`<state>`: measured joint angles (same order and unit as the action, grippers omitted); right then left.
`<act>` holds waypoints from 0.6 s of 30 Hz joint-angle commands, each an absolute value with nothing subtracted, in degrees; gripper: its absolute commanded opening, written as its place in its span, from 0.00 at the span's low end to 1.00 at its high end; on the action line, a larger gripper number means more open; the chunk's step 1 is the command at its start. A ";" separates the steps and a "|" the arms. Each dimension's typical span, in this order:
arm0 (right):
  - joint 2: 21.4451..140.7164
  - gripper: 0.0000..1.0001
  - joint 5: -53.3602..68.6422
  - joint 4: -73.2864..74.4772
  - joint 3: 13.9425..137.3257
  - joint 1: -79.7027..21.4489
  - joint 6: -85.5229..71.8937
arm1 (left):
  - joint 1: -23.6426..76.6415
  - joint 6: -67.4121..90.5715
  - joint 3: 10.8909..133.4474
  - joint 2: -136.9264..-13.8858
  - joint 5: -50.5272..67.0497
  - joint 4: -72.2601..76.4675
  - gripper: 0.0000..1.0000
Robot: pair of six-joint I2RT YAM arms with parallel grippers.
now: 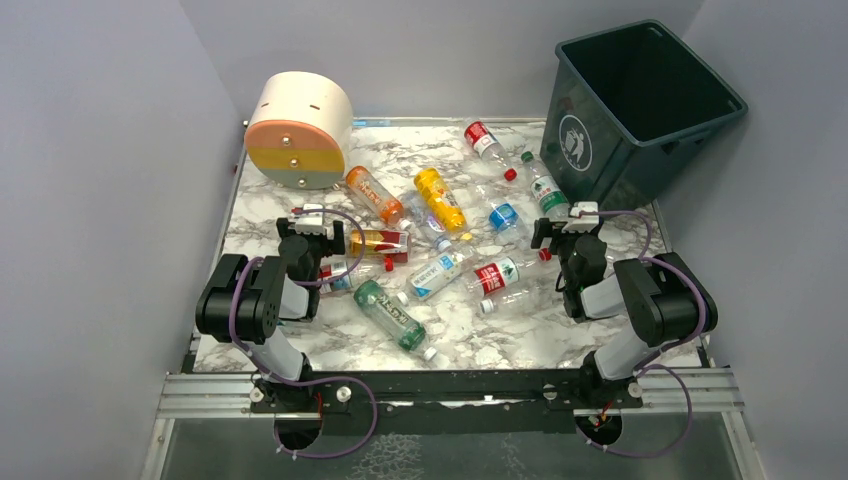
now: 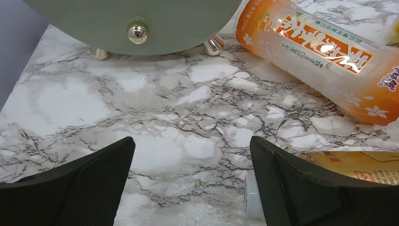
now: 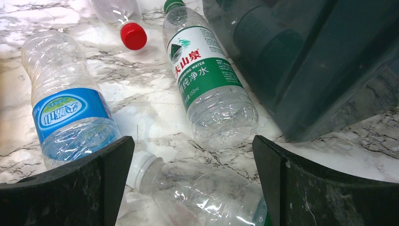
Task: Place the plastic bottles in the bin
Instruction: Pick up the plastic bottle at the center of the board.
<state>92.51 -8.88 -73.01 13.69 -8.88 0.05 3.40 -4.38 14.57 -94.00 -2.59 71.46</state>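
Note:
The dark teal bin (image 1: 640, 110) stands tilted at the back right; its wall fills the upper right of the right wrist view (image 3: 320, 56). Several plastic bottles lie on the marble table (image 1: 470, 335): an orange one (image 1: 375, 193), a yellow one (image 1: 440, 198), a green one (image 1: 392, 313), a red-labelled clear one (image 1: 505, 275). My left gripper (image 1: 318, 222) (image 2: 192, 146) is open and empty over bare marble, near the orange bottle (image 2: 320, 52). My right gripper (image 1: 568, 222) (image 3: 193, 143) is open above a clear white-capped bottle (image 3: 202, 193), not touching it. A green-labelled bottle (image 3: 202, 70) and a blue-labelled bottle (image 3: 70, 108) lie ahead.
A cream cylinder with orange and green face (image 1: 298, 130) (image 2: 136, 19) lies at the back left, just ahead of my left gripper. Grey walls close in the table on three sides. A red-capped bottle (image 3: 133, 36) lies near the bin.

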 commanded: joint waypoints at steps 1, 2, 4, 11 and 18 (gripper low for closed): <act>93.01 0.99 -8.00 -75.22 13.56 -8.96 0.53 | 3.28 -4.49 15.25 -93.96 -2.51 72.77 0.99; 92.99 0.99 -8.00 -75.25 13.44 -8.96 0.53 | 3.07 -4.20 15.29 -93.96 -2.54 72.70 0.99; 92.99 0.99 -8.01 -75.36 13.38 -8.92 0.53 | 2.82 -3.37 15.35 -93.93 -3.63 72.56 0.99; 89.28 0.99 -7.40 -73.79 12.83 -8.92 0.80 | 2.81 -2.89 11.20 -86.84 -4.00 73.75 0.99; 80.46 0.99 -2.79 -58.76 16.07 -8.96 1.96 | 3.63 0.70 15.10 -77.02 -6.44 55.00 0.99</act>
<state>84.40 -6.59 -65.84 14.26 -8.88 0.75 3.07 -1.98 12.32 -81.19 -4.29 65.47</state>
